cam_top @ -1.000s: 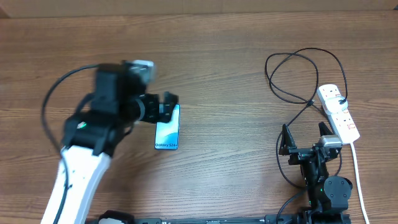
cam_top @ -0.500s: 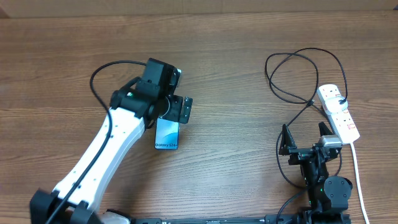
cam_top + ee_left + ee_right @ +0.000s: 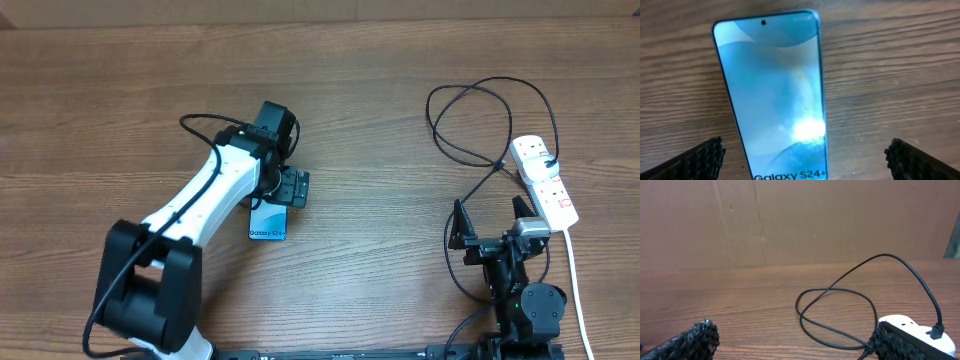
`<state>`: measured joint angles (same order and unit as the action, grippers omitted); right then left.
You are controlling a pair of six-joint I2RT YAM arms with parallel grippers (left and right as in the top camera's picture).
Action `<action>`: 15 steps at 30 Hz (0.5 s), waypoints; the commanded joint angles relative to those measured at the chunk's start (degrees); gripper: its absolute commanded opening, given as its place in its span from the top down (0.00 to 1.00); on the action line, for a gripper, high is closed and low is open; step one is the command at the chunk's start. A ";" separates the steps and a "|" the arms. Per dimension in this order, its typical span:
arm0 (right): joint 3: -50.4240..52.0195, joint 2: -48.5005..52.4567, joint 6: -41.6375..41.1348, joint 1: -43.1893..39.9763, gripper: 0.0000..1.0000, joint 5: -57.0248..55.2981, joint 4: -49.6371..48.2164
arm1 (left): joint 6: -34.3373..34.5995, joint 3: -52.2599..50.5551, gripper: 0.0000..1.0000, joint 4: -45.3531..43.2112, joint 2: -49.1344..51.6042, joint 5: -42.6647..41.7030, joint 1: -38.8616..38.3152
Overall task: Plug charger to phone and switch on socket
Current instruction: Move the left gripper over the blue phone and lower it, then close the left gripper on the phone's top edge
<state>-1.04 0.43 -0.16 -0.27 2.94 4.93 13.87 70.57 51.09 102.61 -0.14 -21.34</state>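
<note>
The phone (image 3: 268, 222) lay flat and face up on the wooden table (image 3: 380, 230), left of centre, its long side running away from the robot. Its screen was pale blue with a bright patch of glare, a small camera dot at the far end and "Galaxy S24+" printed at the near end; the edges were dark. The left gripper (image 3: 293, 188) hung over the far end of the phone with its fingers spread wide and holding nothing; in the wrist view the two fingertips stood either side of the phone, clear of it.

The charger (image 3: 431, 110) lay in loose black loops at the right of the table, with its plug sitting in the far outlet of the socket (image 3: 545, 180), a white strip with a thick white cord (image 3: 575, 270). The right gripper (image 3: 489, 222) sat just near of the socket, fingers also spread and empty.

Compared with a second before, the left arm had swung round from the left, and its gripper now sat a little further right over the phone. The phone, charger, socket and right arm had not moved.
</note>
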 commanded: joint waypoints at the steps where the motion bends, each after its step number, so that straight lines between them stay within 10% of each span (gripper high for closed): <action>1: 0.57 -0.24 0.24 0.26 0.00 -0.31 -0.26 | 1.95 1.38 0.00 0.11 2.29 2.67 1.92; 15: 0.57 -0.24 0.24 0.26 0.00 -0.31 -0.26 | -0.42 1.14 0.00 -0.94 5.29 1.64 3.32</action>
<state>-1.04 0.43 -0.16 -0.27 2.94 4.91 14.61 70.57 50.17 106.98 2.33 -17.63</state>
